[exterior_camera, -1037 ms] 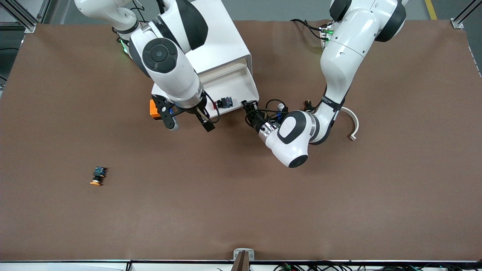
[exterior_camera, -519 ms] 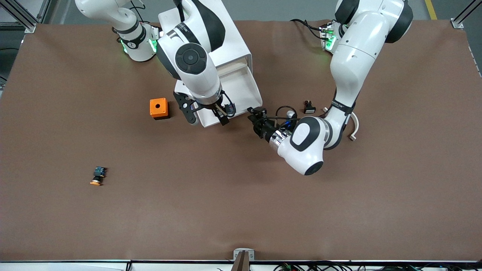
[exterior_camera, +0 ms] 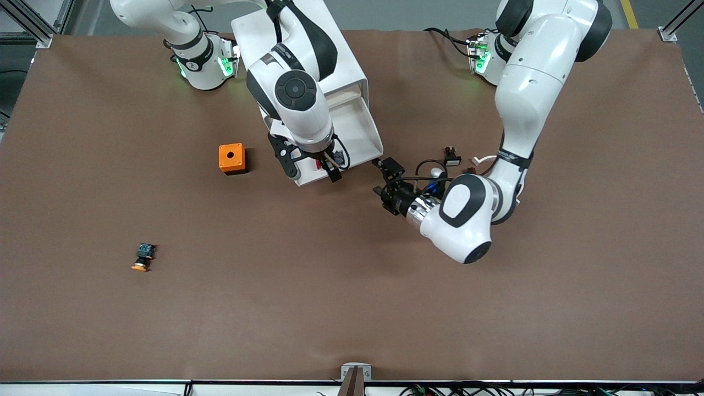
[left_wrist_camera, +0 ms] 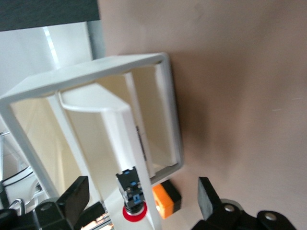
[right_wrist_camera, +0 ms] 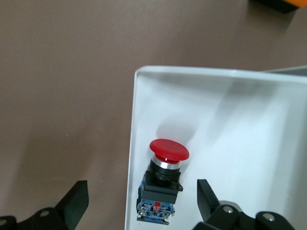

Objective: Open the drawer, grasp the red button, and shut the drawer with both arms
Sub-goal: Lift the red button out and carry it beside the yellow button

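The drawer (exterior_camera: 358,125) stands pulled out of the white cabinet (exterior_camera: 344,63). The red-capped button (exterior_camera: 337,159) lies on its side in the drawer's front corner. My right gripper (exterior_camera: 312,174) hangs open over that corner. In the right wrist view the button (right_wrist_camera: 163,177) lies on the drawer floor (right_wrist_camera: 240,124) between the open fingers (right_wrist_camera: 76,201), untouched. My left gripper (exterior_camera: 386,179) is open and empty over the table, a little in front of the drawer. The left wrist view shows the drawer's lip (left_wrist_camera: 117,124) and the button (left_wrist_camera: 130,191).
A small orange box (exterior_camera: 231,158) with a round hole sits beside the drawer toward the right arm's end. An orange-yellow-capped button (exterior_camera: 143,258) lies nearer the front camera. A small black-and-white part (exterior_camera: 452,157) and a white curved piece (exterior_camera: 484,160) lie by the left arm.
My right gripper moved down over the drawer's front corner. My left gripper drew away from the drawer's lip toward the left arm's end.
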Robot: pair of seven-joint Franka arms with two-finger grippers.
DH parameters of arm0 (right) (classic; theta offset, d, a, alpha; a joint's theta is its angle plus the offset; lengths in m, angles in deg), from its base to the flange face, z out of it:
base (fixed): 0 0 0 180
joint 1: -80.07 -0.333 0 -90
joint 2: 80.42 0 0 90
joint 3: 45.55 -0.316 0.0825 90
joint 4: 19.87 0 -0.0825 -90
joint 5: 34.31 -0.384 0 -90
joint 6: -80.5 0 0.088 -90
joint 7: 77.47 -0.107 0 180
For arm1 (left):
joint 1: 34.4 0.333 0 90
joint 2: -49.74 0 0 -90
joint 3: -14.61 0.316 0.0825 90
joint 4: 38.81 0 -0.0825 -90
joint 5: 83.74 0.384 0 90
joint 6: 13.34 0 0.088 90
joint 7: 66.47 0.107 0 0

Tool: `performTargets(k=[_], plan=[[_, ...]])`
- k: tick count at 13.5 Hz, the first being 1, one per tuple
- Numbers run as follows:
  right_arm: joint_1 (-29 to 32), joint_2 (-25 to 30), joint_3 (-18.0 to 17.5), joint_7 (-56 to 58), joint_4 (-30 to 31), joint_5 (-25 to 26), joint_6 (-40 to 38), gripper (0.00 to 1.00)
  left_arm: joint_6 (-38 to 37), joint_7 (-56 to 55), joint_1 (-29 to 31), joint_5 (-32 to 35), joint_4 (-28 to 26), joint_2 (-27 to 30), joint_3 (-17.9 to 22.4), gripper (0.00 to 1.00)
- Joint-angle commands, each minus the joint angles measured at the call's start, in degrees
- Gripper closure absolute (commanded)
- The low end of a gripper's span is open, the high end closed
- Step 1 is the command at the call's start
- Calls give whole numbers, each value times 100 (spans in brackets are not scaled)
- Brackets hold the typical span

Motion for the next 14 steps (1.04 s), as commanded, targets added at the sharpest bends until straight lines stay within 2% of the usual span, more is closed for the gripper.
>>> performTargets(k=[1,4,5,9,11,14], plan=[[-192,96,44,-224,391,-19,368,0,-80,339,180,712,-5,303,32,1],[-289,131,44,-224,602,-10,492,1,-80,1040,198,1776,-5,506,32,1],[-289,158,44,-224,638,-10,510,4,-80,1357,198,2075,-14,541,32,1],[-237,228,36,-145,629,-10,440,30,-80,2911,198,3112,-14,953,58,1],[-228,263,44,-118,629,-19,440,53,-80,3327,163,3535,-23,1130,49,1],[-219,298,44,100,603,-19,414,96,42,4151,189,3599,-14,1148,49,1]])
